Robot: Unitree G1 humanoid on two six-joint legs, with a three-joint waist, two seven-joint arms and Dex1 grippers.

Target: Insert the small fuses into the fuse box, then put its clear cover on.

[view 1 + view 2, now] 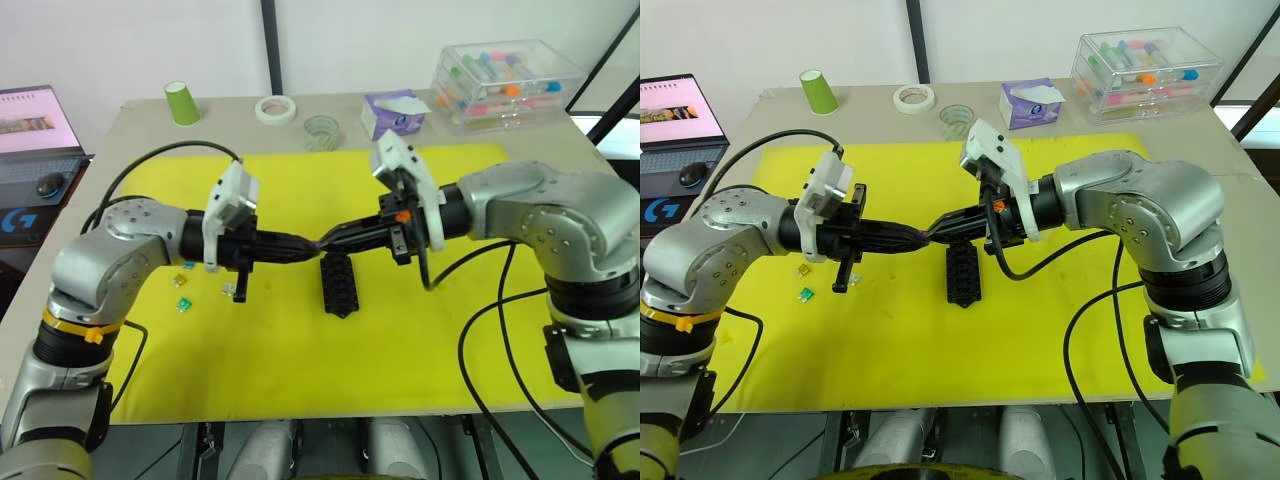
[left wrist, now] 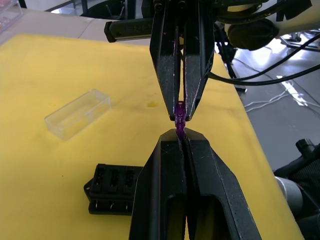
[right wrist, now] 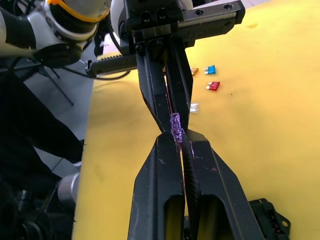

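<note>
Purple fuse [image 2: 179, 114] pinched tip-to-tip between left gripper [image 2: 180, 136] and right gripper [image 2: 180, 111], both clamped on it, held in the air just above the fuse box [image 1: 338, 283] mid yellow mat [image 1: 300, 360]. Clear cover [image 2: 78, 113] lies on the mat near the box. Loose fuses [image 3: 212, 86] lie on the mat by the left arm.

Green cup [image 1: 182, 102], tape roll [image 1: 275, 109], tissues [image 1: 394, 112].
</note>
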